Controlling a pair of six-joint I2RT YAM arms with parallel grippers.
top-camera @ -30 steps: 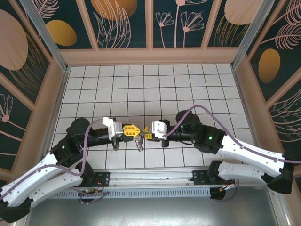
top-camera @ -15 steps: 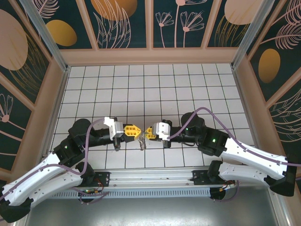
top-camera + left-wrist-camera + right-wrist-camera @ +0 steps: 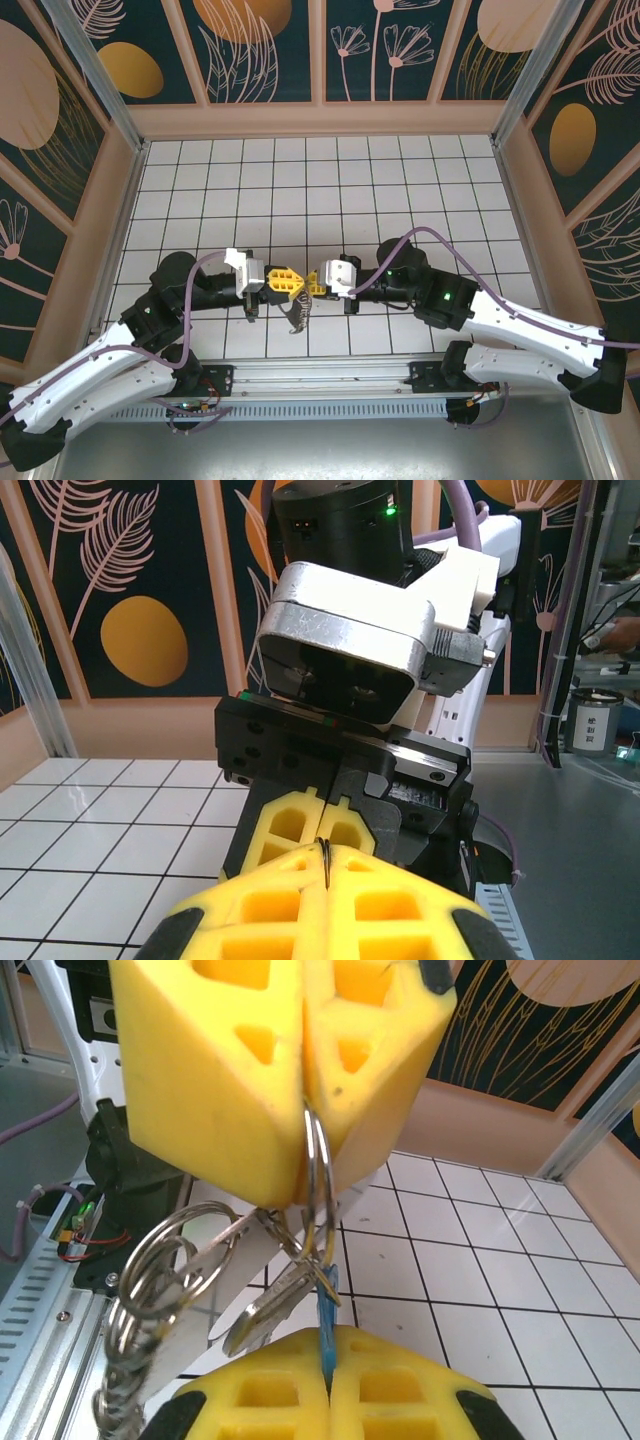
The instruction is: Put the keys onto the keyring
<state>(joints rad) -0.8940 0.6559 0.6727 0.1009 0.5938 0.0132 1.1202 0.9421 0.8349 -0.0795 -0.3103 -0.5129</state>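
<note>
White gridded tiles are covering the counter (image 3: 400, 180), with floral panels standing around it, and the two arms are meeting tip to tip above its near edge. The left gripper (image 3: 291, 282) is clamping its yellow fingers narrowly on a silver keyring (image 3: 318, 1175), which is hanging edge-on out of the fingertips toward the right gripper (image 3: 312, 285). The right gripper is pinching a thin blue-headed key (image 3: 326, 1335) between its closed fingers, the key standing upright just beneath the left gripper's tips and touching the lower part of the keyring. Beside the keyring, a silver key (image 3: 272, 1312) and a cluster of silver rings (image 3: 165, 1270) are dangling, trailing a short chain (image 3: 115, 1405) below both grippers.
</note>
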